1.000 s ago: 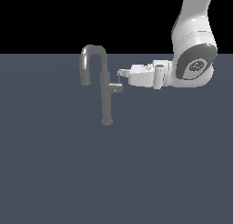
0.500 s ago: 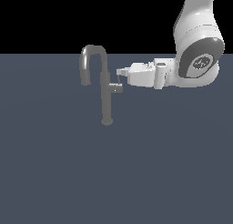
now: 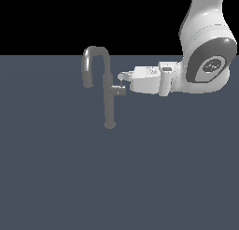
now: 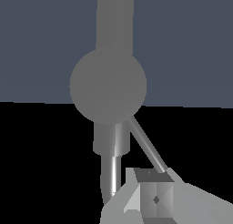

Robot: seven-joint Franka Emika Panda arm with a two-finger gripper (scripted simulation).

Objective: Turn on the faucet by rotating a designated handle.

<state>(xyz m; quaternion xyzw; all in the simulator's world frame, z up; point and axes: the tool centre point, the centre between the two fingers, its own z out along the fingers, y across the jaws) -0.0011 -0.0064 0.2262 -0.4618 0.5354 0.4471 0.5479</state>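
The faucet (image 3: pixel 108 99) stands upright on the floor (image 3: pixel 56 177), left of centre in the exterior view. Its spout hooks over toward the exterior view's left. The handle (image 3: pixel 118 90) juts from the column toward the exterior view's right. The gripper (image 3: pixel 122 82) reaches in level from that right side, its tip at the handle, seemingly touching it.

faucet (image 3: pixel 108 100): slim grey metal, straight upright column on small round base, stands on flat dark grey surface, mid-scene
spout: hooked gooseneck on top of column, curves over toward exterior view's left, opening facing down
handle (image 3: pixel 119 89): short grey horizontal stub, mid-column, points to exterior view's right; thin pin (image 4: pixel 146 146) at its tip
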